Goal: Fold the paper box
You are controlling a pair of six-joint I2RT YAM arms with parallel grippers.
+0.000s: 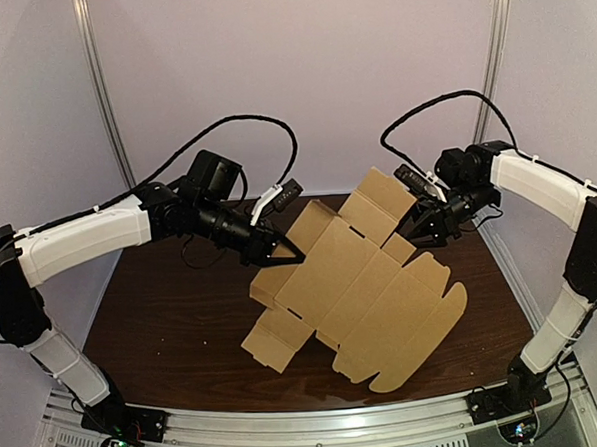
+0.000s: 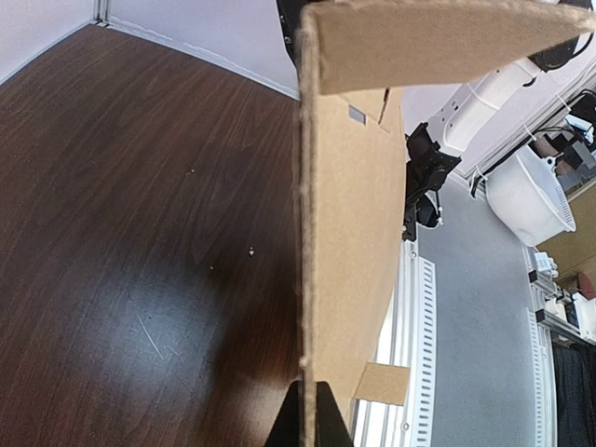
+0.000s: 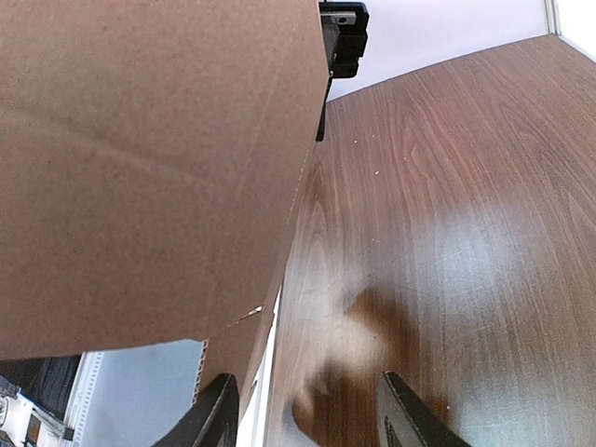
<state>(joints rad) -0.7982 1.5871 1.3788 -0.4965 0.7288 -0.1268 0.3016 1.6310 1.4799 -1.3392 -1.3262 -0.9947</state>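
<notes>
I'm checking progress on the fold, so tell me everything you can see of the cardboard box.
The cardboard box is an unfolded flat brown die-cut sheet with creased panels, side flaps and rounded tabs. It is held tilted over the dark table, far end raised. The left gripper pinches its left edge; the right gripper sits by its upper right flap, fingers apart.

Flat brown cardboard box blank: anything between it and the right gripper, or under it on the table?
Nothing visible. The open right gripper sits beside an edge of the flat brown cardboard box blank, with no object between them. The left gripper is clamped on another edge. No object shows on the dark wooden table under it.
</notes>
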